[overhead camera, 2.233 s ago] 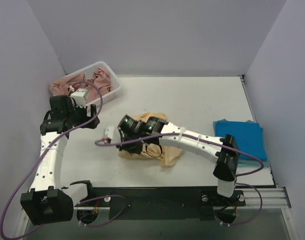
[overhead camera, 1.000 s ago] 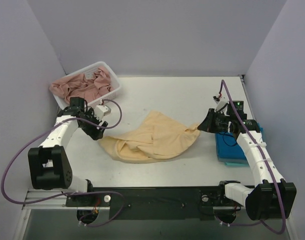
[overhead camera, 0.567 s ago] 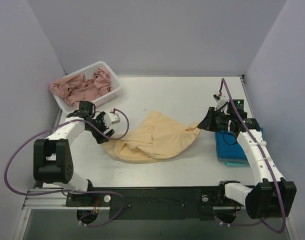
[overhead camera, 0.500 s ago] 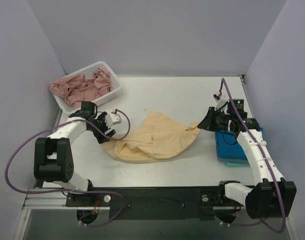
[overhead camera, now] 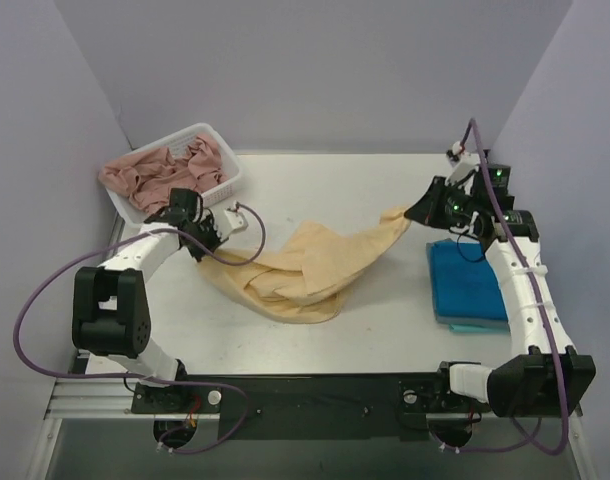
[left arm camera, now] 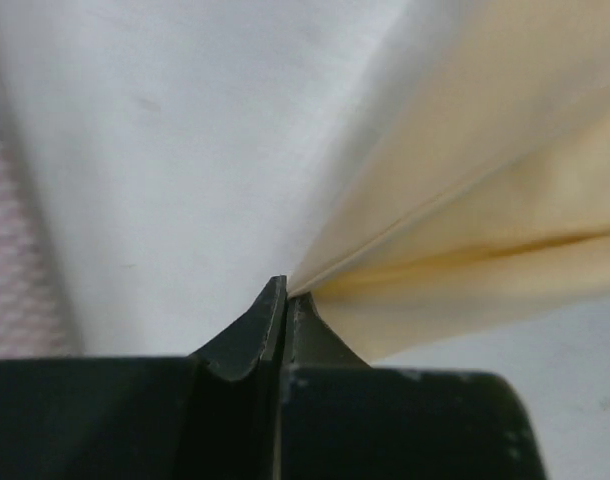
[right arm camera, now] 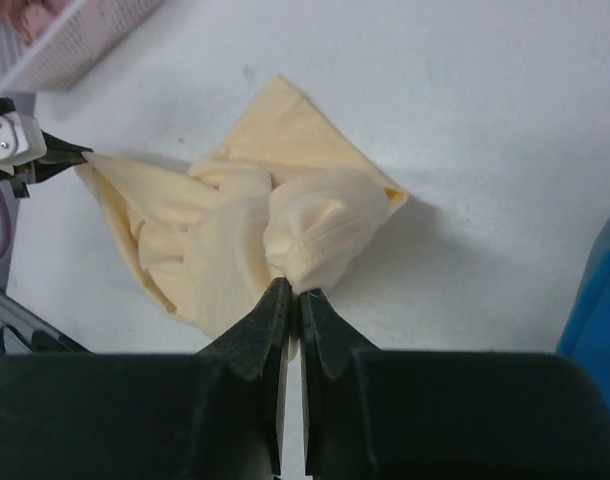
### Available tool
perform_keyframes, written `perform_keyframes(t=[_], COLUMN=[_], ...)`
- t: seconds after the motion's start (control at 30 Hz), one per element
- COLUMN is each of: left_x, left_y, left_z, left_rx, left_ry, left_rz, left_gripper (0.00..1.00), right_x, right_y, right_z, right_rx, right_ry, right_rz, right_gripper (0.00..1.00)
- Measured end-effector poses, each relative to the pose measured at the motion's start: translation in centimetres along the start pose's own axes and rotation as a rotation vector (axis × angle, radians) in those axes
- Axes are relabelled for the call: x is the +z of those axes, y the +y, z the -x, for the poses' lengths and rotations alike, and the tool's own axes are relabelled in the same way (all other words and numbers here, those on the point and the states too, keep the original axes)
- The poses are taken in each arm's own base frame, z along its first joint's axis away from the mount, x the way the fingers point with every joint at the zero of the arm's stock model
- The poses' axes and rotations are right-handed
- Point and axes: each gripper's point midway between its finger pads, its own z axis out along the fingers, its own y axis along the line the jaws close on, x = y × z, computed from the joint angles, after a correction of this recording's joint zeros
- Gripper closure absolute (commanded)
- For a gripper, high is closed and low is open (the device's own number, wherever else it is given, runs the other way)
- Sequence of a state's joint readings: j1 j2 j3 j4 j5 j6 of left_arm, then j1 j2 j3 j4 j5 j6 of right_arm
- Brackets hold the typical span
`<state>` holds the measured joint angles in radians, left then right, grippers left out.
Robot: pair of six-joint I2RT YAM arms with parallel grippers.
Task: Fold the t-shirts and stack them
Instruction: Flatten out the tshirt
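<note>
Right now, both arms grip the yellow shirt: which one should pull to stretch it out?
Right, probably. The right gripper is shut on the yellow shirt with bare table beyond it; the left gripper, also shut on it, sits close to the basket.

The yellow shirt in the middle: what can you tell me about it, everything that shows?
The yellow shirt is pale peach-yellow, looks like soft cotton, and is crumpled rather than folded. It is drawn out across the white table between two tools. The left tool is shut on its left edge, and the right tool is shut on a bunched right corner that seems raised. The slack middle lies in loose folds on the table.
</note>
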<state>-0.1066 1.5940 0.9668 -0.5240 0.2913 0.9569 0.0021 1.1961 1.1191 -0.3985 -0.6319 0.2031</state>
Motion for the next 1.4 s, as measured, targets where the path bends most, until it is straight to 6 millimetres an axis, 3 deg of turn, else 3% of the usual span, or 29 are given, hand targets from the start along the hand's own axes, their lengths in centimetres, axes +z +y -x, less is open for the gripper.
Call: perform_keyframes(t=[0.1,0.13,0.23,0.3,0.4,0.47,0.53,0.6,0.7,0.77,0.9,1.1,1.17,1.27,1.4], left_x=[-3.9,-6.2,-15.8,-22.9,-31.8,-36.2,-38.5,-39.7,-39.3,-37.6,-31.7,-20.2,-17.1,-13.6,-11.4], left_y=[6.2,8.9,16.9,19.9,21.2,20.7,19.7,18.3,16.7,15.6,12.4,4.0,1.2,-2.9,-6.0], left_z=[3.8,5.8,11.9,14.8,17.3,18.4,18.9,18.8,17.4,15.7,11.2,1.1,-1.8,-5.3,-7.9], left_rx=[-0.053,-0.069,-0.091,-0.096,-0.095,-0.077,-0.055,-0.044,-0.047,-0.060,-0.098,-0.208,-0.250,-0.303,-0.336], left_ry=[-0.054,-0.093,-0.261,-0.364,-0.486,-0.549,-0.584,-0.592,-0.552,-0.496,-0.351,-0.058,0.026,0.125,0.199], left_rz=[0.173,0.251,0.527,0.683,0.842,0.900,0.919,0.919,0.893,0.850,0.706,0.381,0.277,0.142,0.055], left_gripper=[1.00,1.00,1.00,1.00,1.00,1.00,1.00,1.00,1.00,1.00,1.00,1.00,1.00,1.00,1.00], right_x=[-1.0,-1.5,-3.6,-5.5,-9.2,-11.8,-13.9,-15.2,-14.9,-13.7,-10.6,-6.0,-4.6,-2.3,0.2], right_y=[0.7,0.9,1.6,2.1,3.3,4.2,4.9,5.3,5.2,4.6,2.4,-1.3,-1.9,-2.6,-2.0], right_z=[6.2,8.5,15.0,18.5,22.7,24.8,26.0,26.1,23.7,20.9,13.5,-0.6,-3.9,-9.0,-14.0], right_rx=[0.006,0.007,0.012,0.016,0.026,0.024,0.010,0.004,0.031,0.077,0.203,0.388,0.421,0.453,0.435], right_ry=[-0.108,-0.155,-0.302,-0.395,-0.529,-0.604,-0.659,-0.687,-0.662,-0.609,-0.460,-0.203,-0.123,0.025,0.210], right_rz=[0.006,0.008,0.016,0.025,0.060,0.090,0.115,0.130,0.143,0.148,0.123,0.007,-0.019,-0.067,-0.102], right_gripper=[1.00,1.00,1.00,1.00,1.00,1.00,1.00,1.00,1.00,1.00,1.00,1.00,1.00,1.00,1.00])
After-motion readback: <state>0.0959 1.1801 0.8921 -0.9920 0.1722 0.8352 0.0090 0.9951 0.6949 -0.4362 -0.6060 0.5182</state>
